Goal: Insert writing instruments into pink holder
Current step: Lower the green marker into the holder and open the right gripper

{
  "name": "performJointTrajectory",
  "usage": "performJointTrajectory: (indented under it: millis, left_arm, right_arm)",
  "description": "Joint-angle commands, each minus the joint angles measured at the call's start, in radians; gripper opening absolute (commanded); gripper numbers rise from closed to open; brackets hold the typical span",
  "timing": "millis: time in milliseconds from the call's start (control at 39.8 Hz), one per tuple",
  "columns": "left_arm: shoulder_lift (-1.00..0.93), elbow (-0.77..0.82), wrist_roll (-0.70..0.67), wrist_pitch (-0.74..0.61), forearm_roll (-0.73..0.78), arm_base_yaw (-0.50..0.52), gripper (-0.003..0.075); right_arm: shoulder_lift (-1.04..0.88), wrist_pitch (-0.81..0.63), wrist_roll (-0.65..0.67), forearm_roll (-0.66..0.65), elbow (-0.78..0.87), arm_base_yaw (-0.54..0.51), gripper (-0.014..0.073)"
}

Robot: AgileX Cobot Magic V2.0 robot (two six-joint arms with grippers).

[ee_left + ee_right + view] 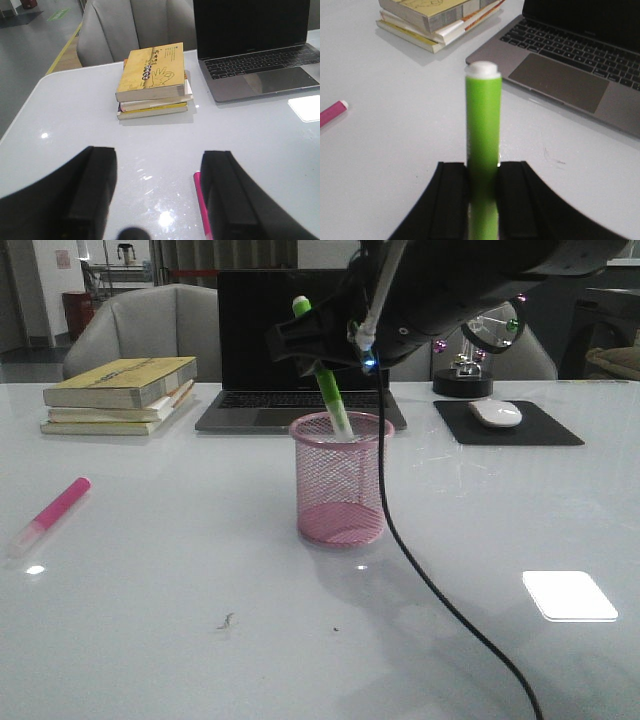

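The pink mesh holder point(340, 485) stands upright in the middle of the table. My right gripper point(312, 343) point(483, 186) hovers just over it, shut on the lime green highlighter point(333, 398) point(483, 125). That marker is tilted, and its lower end dips inside the holder's rim. The pink highlighter point(55, 510) point(201, 205) point(332, 114) lies flat on the table at the left. My left gripper point(159, 192) is open high over the table, well above the pink highlighter; it holds nothing.
A stack of books point(120, 390) point(152, 80) sits at the back left and an open laptop point(290, 350) point(260, 50) behind the holder. A mouse point(495, 413) on a black pad is at the back right. A black cable point(400, 540) hangs past the holder's right side.
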Motion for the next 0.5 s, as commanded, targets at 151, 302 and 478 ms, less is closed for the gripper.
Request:
performJointTrajectory:
  millis: [151, 302, 478]
  left_arm:
    - [-0.008, -0.038, -0.007, -0.084, -0.012, 0.003, 0.0437]
    - [-0.008, -0.038, -0.007, -0.084, -0.010, 0.003, 0.0437]
    - [-0.008, -0.038, -0.007, -0.084, -0.010, 0.003, 0.0437]
  right_arm:
    - [-0.059, -0.045, -0.006, 0.008, -0.026, 0.001, 0.0390]
    - [-0.115, -0.001, -0.011, 0.007, -0.027, -0.001, 0.0388]
    - [-0.218, 0.113, -0.014, 0.007, -0.027, -0.050, 0.0388]
